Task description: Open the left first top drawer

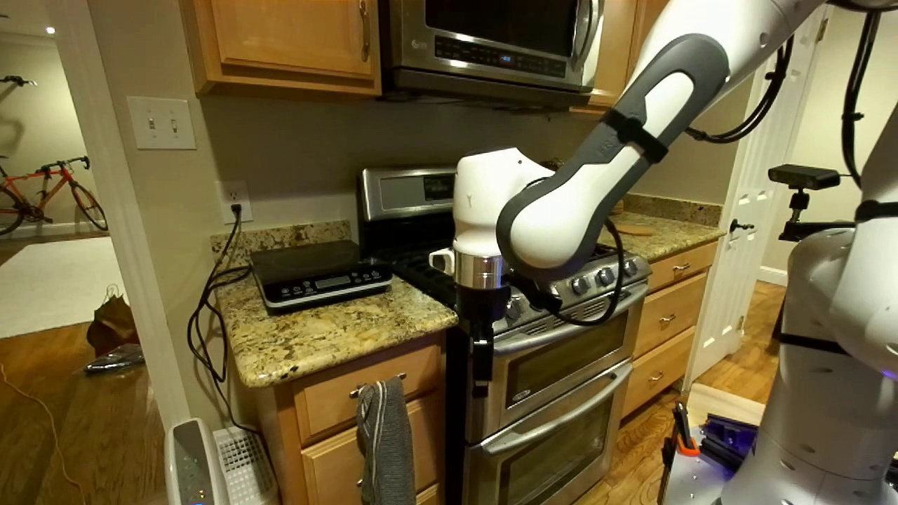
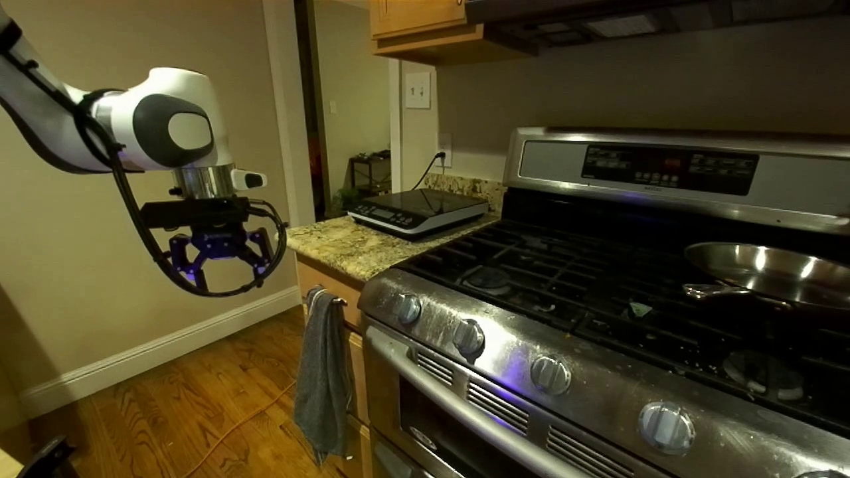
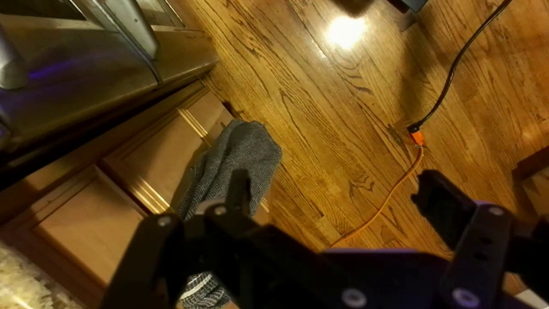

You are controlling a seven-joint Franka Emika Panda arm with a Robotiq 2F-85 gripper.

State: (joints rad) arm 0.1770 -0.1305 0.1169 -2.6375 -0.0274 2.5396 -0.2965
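The left first top drawer is shut. Its honey-oak front lies under the granite counter, left of the range. It also shows in the other views. A grey towel hangs over its metal handle and covers most of it; the towel shows in the wrist view too. My gripper points down, open and empty, in front of the cabinet and apart from it. In the wrist view its fingers are wide apart above the floor, one finger overlapping the towel in the picture.
The granite counter edge juts over the drawer and carries a black portable cooktop. The steel range with knobs and an oven handle stands beside the drawer. An orange cord lies on the floor. An air purifier stands beside the cabinet.
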